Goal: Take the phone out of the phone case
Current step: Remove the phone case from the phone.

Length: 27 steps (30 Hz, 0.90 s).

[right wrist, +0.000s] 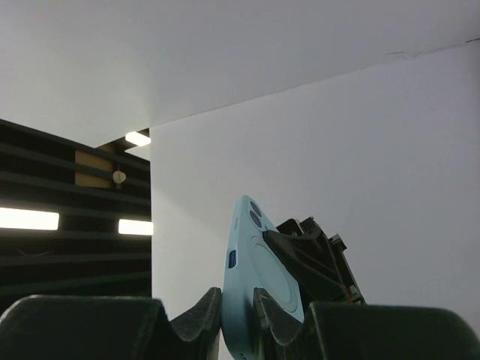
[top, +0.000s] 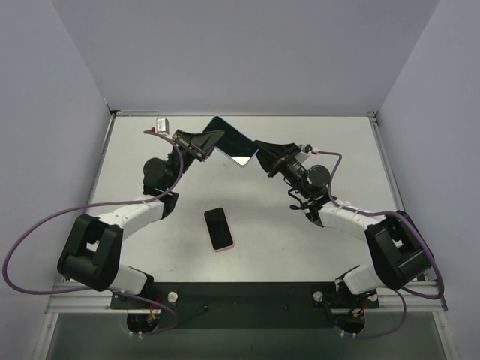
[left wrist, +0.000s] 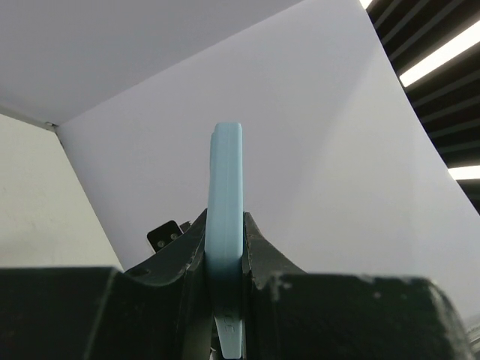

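Up between the two hands, lifted clear of the white counter (top: pixel 285 247), is the light-blue soft-plastic phone case (right wrist: pixel 244 240). The dark glass-fronted slab phone (top: pixel 229 139) is inside it, as far as I can tell. The left hand (top: pixel 207 144) is clamped on one edge of the case and the right hand (top: pixel 260 156) is clenched on the opposite end, each pinching it front to back.

Progress-wise, I'd say it's picked up and braced from both sides, but the actual popping-out isn't done yet. The camera lenses show through the case's back in the right wrist view.

There's plenty of open air around both hands. The pale back wall (top: pixel 247 60) sits just beyond them. A second, pink-rimmed dark-screened phone (top: pixel 219 229) lies on the counter below them and nearer the robot's base, well apart.
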Each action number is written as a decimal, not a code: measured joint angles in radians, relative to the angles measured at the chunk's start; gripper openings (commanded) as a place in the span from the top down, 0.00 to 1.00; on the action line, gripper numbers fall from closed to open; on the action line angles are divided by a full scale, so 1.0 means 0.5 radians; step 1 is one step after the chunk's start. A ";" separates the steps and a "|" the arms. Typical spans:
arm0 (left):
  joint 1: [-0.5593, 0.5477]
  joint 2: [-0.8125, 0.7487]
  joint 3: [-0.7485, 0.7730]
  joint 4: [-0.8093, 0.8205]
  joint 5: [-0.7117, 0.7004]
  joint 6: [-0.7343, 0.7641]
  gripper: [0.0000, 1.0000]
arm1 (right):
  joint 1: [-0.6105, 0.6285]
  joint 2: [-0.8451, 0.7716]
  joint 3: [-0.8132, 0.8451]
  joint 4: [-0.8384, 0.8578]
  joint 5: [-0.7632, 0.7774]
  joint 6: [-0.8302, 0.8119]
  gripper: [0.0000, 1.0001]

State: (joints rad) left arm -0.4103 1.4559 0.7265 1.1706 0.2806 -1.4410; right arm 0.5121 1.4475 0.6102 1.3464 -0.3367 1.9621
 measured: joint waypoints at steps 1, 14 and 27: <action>0.000 -0.025 0.000 -0.011 0.001 0.018 1.00 | 0.001 0.000 0.000 0.015 0.000 0.005 1.00; -0.034 -0.133 0.000 -0.072 -0.050 0.076 1.00 | 0.014 0.019 -0.005 0.150 -0.019 0.051 1.00; -0.082 0.020 -0.045 -0.179 0.155 -0.307 1.00 | -0.226 -0.113 -0.243 0.175 -0.555 -0.227 1.00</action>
State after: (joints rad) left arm -0.4515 1.4658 0.7040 1.0809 0.3580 -1.5948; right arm 0.3992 1.3911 0.4885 1.4338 -0.6140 1.8488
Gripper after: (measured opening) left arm 0.230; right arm 0.150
